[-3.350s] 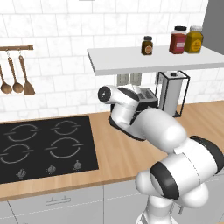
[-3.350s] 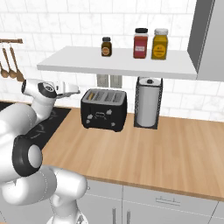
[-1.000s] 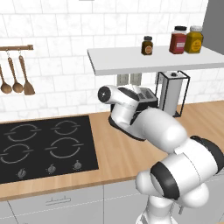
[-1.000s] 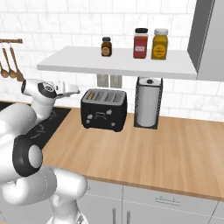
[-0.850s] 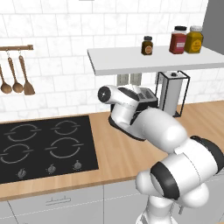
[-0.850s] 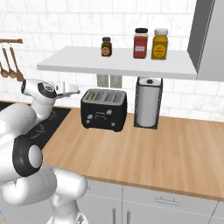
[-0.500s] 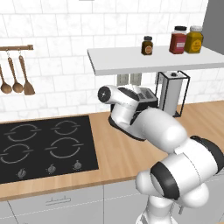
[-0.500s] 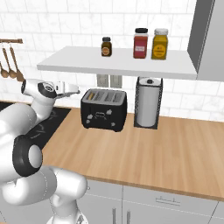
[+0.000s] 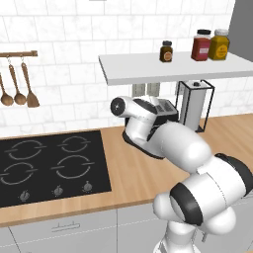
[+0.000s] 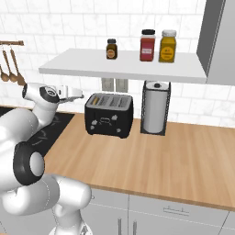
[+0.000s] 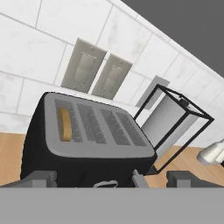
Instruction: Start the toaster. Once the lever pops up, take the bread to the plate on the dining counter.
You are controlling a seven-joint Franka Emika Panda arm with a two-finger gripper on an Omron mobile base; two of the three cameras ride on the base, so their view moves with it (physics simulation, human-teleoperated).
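Nothing has moved since the earlier frames: the gripper (image 11: 109,177) still hovers, fingers spread wide and empty, just before the black toaster (image 10: 109,114), with the bread (image 11: 64,124) sunk in its end slot.

The arm hid most of the toaster (image 9: 165,106) in the left base view. Most of the bread (image 11: 65,124) sat down inside its slot. The toaster's front was cut off in the hand view.

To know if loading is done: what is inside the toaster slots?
In the hand view, the bread sits in one end slot of the toaster, only its top edge visible. The other slots look empty; their depths are hidden.
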